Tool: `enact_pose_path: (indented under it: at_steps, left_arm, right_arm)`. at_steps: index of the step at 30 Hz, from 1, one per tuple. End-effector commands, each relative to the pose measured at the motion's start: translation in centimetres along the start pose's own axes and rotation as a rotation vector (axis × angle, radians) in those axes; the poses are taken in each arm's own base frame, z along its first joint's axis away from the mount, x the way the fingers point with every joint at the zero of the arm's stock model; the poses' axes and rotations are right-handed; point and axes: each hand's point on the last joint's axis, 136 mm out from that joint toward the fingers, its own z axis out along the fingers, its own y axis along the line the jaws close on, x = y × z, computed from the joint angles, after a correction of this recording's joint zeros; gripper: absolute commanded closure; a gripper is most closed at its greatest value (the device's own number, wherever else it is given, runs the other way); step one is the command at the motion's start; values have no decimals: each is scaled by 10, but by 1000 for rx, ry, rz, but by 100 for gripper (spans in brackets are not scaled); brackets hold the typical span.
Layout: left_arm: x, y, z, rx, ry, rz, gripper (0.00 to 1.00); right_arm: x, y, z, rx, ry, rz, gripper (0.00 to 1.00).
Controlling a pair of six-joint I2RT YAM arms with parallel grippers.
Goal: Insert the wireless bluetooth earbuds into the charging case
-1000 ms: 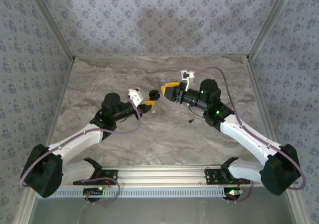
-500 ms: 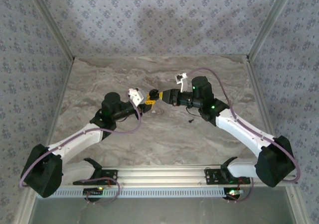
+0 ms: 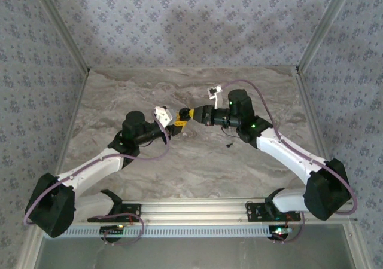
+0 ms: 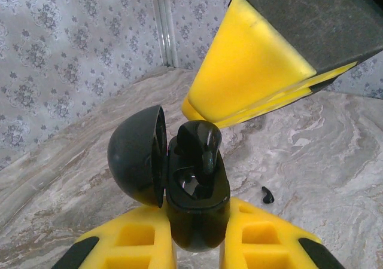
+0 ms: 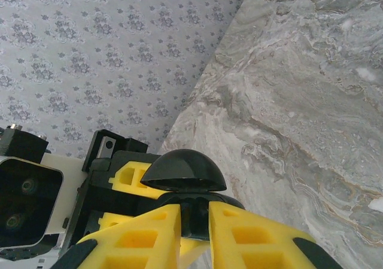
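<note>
The left gripper [image 4: 197,245] squeezes the open charging case [image 4: 194,206]; the right gripper [image 4: 198,109] just above it, almost shut (I cannot tell on what), could knock the half-in black earbud [image 4: 200,140] crooked and out.

Top view: left hand [image 3: 178,124] and right hand [image 3: 190,115] meet tip to tip over the worktop [image 3: 197,173], near frame centre. Left wrist view: charging case [image 4: 197,209] at bottom centre, wedged between the left hand's fingers [image 4: 140,239], its lid [image 4: 136,155] hinged out to frame left. One earbud [image 4: 200,146] stands in the case, the right hand's fingertips just above it. Right of the case, a loose earbud [image 4: 267,194] lies on the worktop.
</note>
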Motion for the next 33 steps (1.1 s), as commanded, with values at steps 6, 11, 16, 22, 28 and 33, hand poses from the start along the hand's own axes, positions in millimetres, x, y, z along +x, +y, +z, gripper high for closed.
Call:
enact_pose_path:
  at_steps: [6,11,16,22,28,33]
  left_arm:
    - [-25,1,-2,-1,-53,38,85]
    - [-27,1,-2,-1,-58,39,85]
    - [-27,0,-3,1,-59,38,85]
    - [-29,0,-4,0,-63,40,86]
    - [-31,-1,-5,0,-65,41,85]
    - [-32,-1,-5,4,-68,43,86]
  right_arm:
    - [-17,21,-21,-9,-50,-57,76]
    - [-12,25,-15,-34,-19,-54,80]
    - [-8,25,-6,-46,9,-50,82]
    - [-6,23,1,-51,25,-44,84]
    - [-4,19,4,-46,35,-39,86]
    - [-4,18,7,-53,38,-37,89]
